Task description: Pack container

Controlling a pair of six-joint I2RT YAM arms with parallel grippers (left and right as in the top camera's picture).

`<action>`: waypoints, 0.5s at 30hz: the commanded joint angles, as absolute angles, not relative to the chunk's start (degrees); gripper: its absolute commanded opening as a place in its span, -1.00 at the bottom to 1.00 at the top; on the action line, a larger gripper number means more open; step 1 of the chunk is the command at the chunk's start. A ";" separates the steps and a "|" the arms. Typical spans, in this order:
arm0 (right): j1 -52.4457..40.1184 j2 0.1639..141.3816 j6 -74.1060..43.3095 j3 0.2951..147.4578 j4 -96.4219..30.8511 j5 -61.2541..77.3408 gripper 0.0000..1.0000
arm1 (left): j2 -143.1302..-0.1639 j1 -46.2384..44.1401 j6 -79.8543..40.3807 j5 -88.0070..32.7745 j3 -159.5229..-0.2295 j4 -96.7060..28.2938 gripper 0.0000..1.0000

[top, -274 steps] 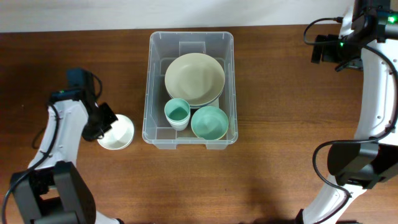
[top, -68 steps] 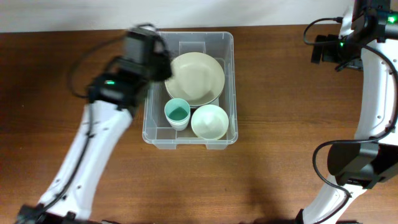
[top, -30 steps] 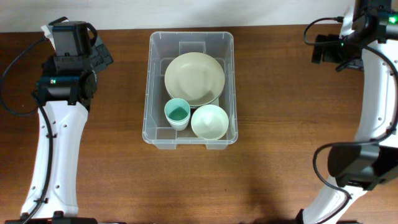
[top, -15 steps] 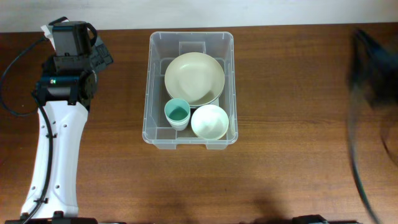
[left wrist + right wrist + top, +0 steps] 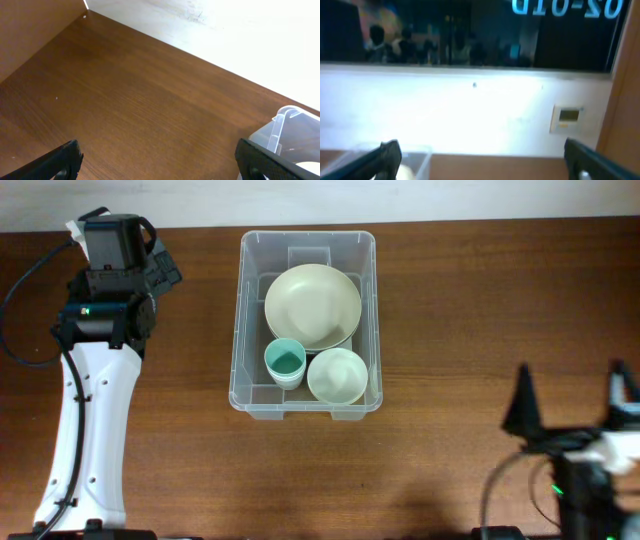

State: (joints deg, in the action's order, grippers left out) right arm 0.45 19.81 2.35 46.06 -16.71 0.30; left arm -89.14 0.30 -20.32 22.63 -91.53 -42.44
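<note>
Clear container point(image 5: 305, 245), long axis front-to-back.

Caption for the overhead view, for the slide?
Clear container holding a plate, teal cup and white bowl; left arm and right arm stand apart from it.

Window lettering: cyan glowing characters point(image 5: 567, 7) on the dark glass window pane point(image 5: 470, 30), far and to the right in the right wrist view. The frame edge cuts off their tops. They look like "02-01D" and may be mirrored, so the reading is unsure.
Wall panel: small pale rectangular wall panel point(image 5: 568, 119) on the white wall below the window, to the right. It carries a little screen with nothing legible on it.
Container: pale rectangular moulded recess in the end wall of the large clear plastic rectangular container point(image 5: 243, 320), at its far end in the overhead view. No print can be made out.
Left wrist view: no writing to read.
</note>
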 commanded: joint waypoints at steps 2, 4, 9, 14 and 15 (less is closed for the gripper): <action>2.37 15.57 3.05 30.92 -6.39 4.80 0.98 | -88.58 0.27 -19.66 23.38 -92.09 -42.33 0.99; 2.33 13.82 2.92 26.20 -3.16 5.45 0.98 | -88.58 0.27 -19.66 23.38 -92.09 -42.33 0.99; 2.33 7.29 2.92 15.40 1.41 5.61 0.98 | -88.58 0.27 -19.66 23.38 -92.09 -42.30 0.99; 2.28 2.22 2.48 8.64 2.55 5.63 0.98 | -88.58 0.27 -19.66 23.38 -92.09 -42.33 0.99; 2.28 1.50 1.98 7.64 2.79 5.61 0.98 | -88.58 0.27 -19.66 23.35 -92.09 -42.30 0.99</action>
State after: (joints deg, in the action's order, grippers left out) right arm 1.96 4.10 2.81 10.70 1.87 4.67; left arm -89.14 0.30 -20.32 22.63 -91.53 -42.50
